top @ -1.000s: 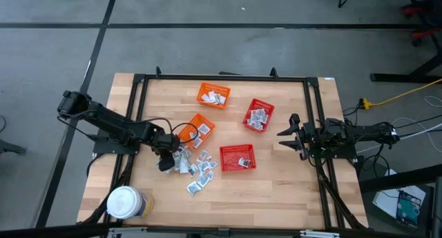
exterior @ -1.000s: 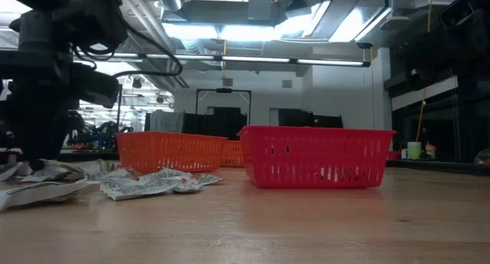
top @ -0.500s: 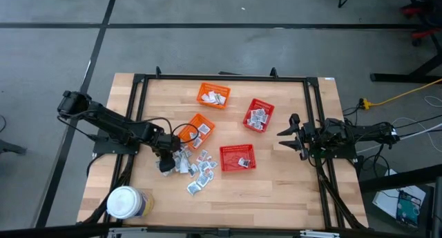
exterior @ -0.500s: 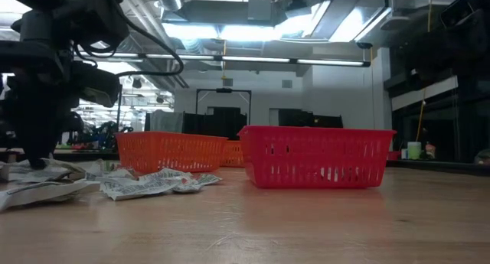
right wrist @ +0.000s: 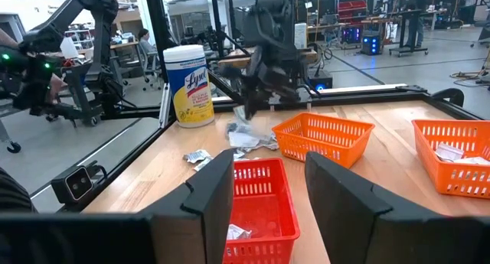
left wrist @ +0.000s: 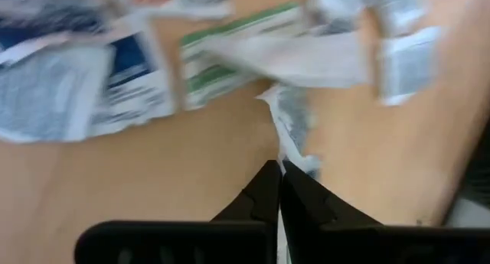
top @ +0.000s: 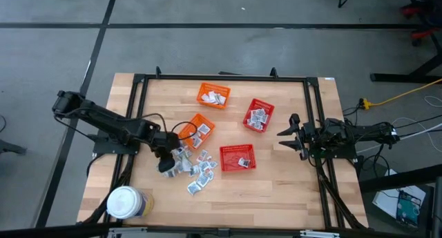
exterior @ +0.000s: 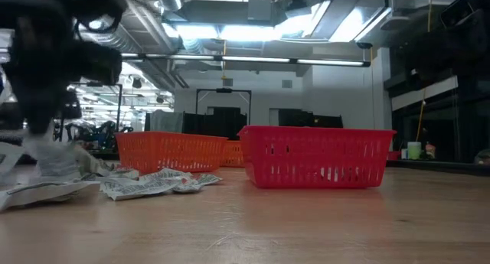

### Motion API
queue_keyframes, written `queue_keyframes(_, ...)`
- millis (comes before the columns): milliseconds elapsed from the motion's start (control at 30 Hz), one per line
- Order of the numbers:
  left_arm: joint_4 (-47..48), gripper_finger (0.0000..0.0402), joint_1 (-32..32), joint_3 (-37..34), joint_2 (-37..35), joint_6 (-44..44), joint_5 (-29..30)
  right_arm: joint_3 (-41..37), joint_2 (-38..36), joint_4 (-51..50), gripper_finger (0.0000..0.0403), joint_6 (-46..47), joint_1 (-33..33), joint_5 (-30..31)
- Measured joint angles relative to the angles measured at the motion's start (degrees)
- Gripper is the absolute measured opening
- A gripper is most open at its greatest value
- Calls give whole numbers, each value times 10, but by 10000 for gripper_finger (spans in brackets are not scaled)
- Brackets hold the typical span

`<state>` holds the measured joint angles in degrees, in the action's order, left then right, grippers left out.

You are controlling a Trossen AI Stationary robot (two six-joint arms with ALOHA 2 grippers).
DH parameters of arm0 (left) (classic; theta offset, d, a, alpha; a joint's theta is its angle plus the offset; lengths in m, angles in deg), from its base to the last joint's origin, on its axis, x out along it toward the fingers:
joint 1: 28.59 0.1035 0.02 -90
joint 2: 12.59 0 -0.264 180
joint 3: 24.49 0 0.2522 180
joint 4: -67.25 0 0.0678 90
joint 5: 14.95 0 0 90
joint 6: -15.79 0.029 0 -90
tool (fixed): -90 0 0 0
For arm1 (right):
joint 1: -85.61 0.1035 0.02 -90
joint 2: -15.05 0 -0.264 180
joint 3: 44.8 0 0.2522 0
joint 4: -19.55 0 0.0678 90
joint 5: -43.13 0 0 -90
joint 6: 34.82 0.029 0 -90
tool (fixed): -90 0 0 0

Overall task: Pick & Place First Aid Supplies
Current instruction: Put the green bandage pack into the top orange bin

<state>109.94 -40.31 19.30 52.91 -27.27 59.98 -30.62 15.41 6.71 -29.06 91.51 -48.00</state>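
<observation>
Beside the orange basket (top: pixel 198 130), left end effector (left wrist: pixel 279 189) pinching a sachet (left wrist: pixel 293 130), loose sachets (top: pixel 198 170) around.

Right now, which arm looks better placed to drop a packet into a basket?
Left. The left gripper is pinched shut on a sachet right beside the orange basket. The right gripper waits open at the table's far edge.

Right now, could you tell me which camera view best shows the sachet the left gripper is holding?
The left wrist view: the left gripper is shut on a white sachet, seen close above the table. The low view shows it blurred. The high view shows only a speck under the arm. The right wrist view shows it far off.
</observation>
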Motion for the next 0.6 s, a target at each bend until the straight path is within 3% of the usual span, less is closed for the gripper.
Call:
queue_keyframes(367,-17,2,3,70,-39,-18,-2,0,0,0,163,0,0,0)
queue_keyframes(600,-135,2,40,83,-26,-17,5,0,0,0,163,0,0,0)
